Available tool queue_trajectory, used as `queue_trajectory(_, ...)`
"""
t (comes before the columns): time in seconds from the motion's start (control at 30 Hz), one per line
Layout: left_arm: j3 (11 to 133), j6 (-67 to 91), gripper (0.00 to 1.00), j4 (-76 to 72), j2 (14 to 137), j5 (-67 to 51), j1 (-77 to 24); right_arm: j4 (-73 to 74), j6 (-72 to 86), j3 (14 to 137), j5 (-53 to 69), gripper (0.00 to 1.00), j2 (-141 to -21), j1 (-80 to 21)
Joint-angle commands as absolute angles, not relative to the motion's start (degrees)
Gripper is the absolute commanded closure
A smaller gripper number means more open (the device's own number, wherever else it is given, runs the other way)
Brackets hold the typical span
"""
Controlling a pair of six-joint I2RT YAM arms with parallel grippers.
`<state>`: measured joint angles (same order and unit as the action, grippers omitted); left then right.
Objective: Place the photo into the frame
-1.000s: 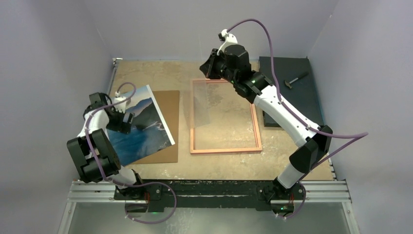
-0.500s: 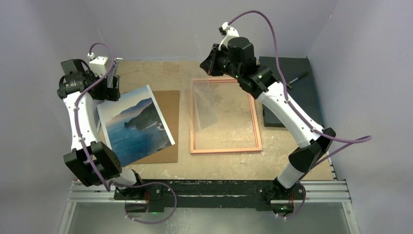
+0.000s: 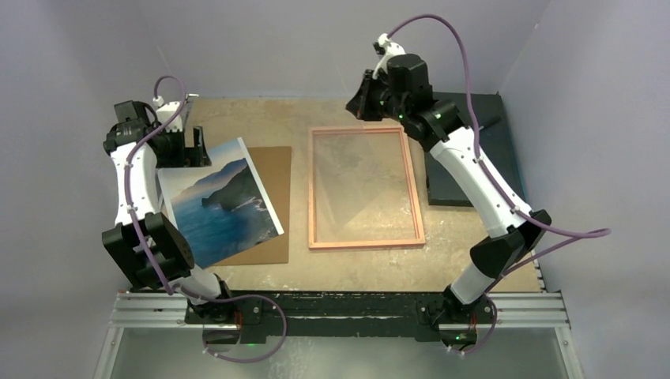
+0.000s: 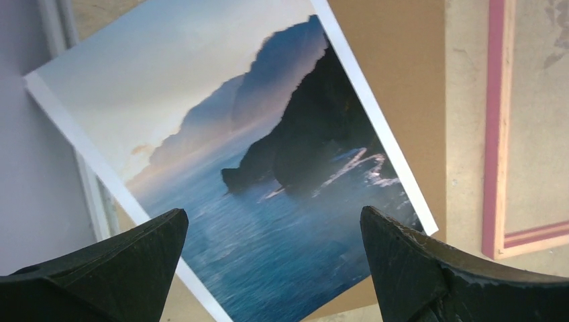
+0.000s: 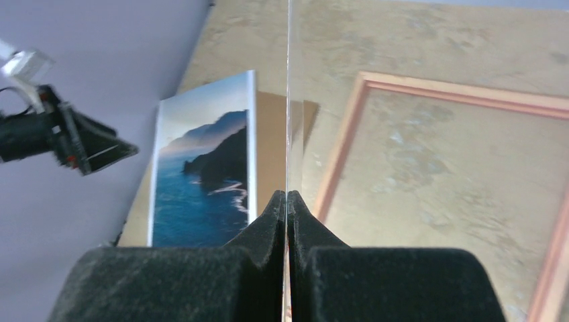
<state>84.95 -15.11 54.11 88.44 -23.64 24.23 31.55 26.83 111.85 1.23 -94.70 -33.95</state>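
Flat near the middle of the table (image 3: 261, 118): the frame (image 3: 365, 242), rim pink and pale orange. Just past its 12 o'clock edge, the right gripper (image 3: 362, 99), fingers pinched tight on the edge of a thin clear pane (image 5: 288, 121). From the right wrist, seen edge-on as a bright upright line, photo to one side and frame to the other. Cannot tell whether the pane's near edge rests in the frame.

At 9 o'clock of the frame, the photo (image 3: 221, 205), face up and skewed, lying partly on a brown board (image 3: 276, 170) and overhanging it toward 9 o'clock. Between photo and frame, a strip of board and of tabletop.

Above the photo's 11 o'clock corner, the left gripper (image 4: 272, 221), fingers spread wide, holding nothing, not touching the print.

At 3 o'clock of the frame, a dark slab (image 3: 506, 150), partly covered by the right arm (image 3: 474, 174) reaching across it.
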Motion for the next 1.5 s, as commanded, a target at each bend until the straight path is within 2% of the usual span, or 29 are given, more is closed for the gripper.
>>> queue_trajectory(0.0, 83.31, -12.34, 0.01, 51.2, 86.19, -23.73, 19.69, 31.33, 26.17, 106.16, 3.01, 1.0, -89.5, -28.2)
queue_trajectory(0.4, 76.75, -12.44, 0.0, 46.42, 86.75, -21.83, 15.65, 31.88, 25.99, 106.61, 3.54, 1.0, -91.12, -26.87)
queue_trajectory(0.67, 73.13, -12.79, 0.0, 44.1, 85.6, -20.41, 15.4, 30.27, 27.61, 110.62, 21.61, 1.0, -94.83, -27.56)
queue_trajectory(0.8, 71.15, -12.47, 0.0, 42.87, 85.16, -20.27, 15.4, 30.35, 26.92, 106.33, 23.94, 1.0, -91.91, -25.07)
queue_trajectory(0.9, 70.94, -12.28, 0.0, 43.23, 85.12, -20.43, 15.38, 27.14, 27.66, 98.31, 26.31, 1.0, -90.98, -20.08)
queue_trajectory(1.13, 70.34, -14.54, 0.0, 44.24, 83.52, -18.64, 15.15, 20.18, 28.03, 85.49, 24.22, 1.0, -93.65, -16.66)
queue_trajectory(1.47, 68.13, -15.01, 0.0, 43.37, 83.32, -17.34, 11.17, 14.73, 29.51, 79.6, 13.06, 1.0, -90.59, -16.02)
